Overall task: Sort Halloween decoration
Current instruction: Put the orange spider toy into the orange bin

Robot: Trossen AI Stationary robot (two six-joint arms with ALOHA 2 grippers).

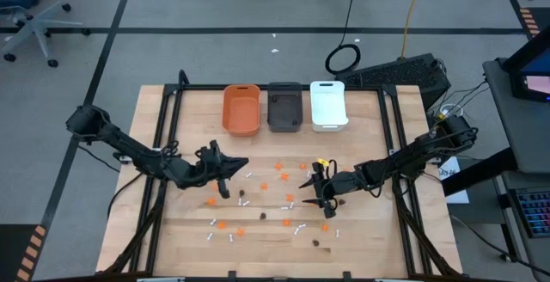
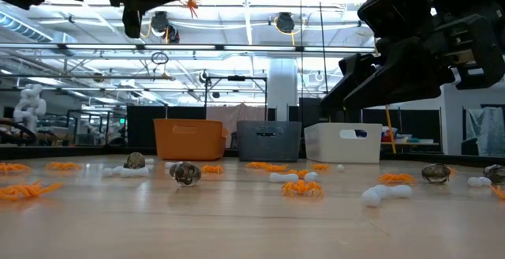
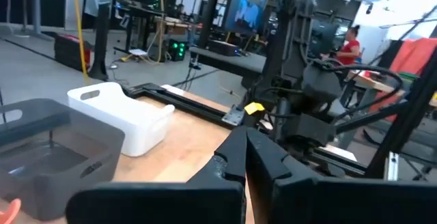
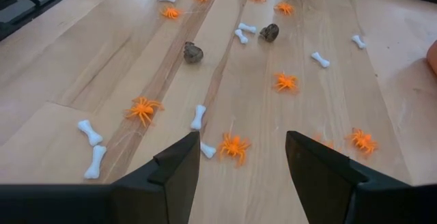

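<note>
High view: pieces (image 1: 284, 198) scattered mid-table, bins (image 1: 284, 107) behind.
Right gripper (image 4: 240, 157): fingers spread, empty, above an orange spider (image 4: 234, 145).
Left gripper (image 1: 225, 179): closed on an orange spider.
Risk: spider legs slipping out, or a neighbouring bone (image 4: 198, 117) nudged.

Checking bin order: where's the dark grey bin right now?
High view: the dark grey bin sits mid-row at the table's far edge, between the orange bin on its left and the white bin.

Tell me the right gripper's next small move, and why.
Probably lower the right gripper straight down and close on the orange spider. Its jaws stand open and empty, and that spider lies on the table right between them in the wrist view.
</note>
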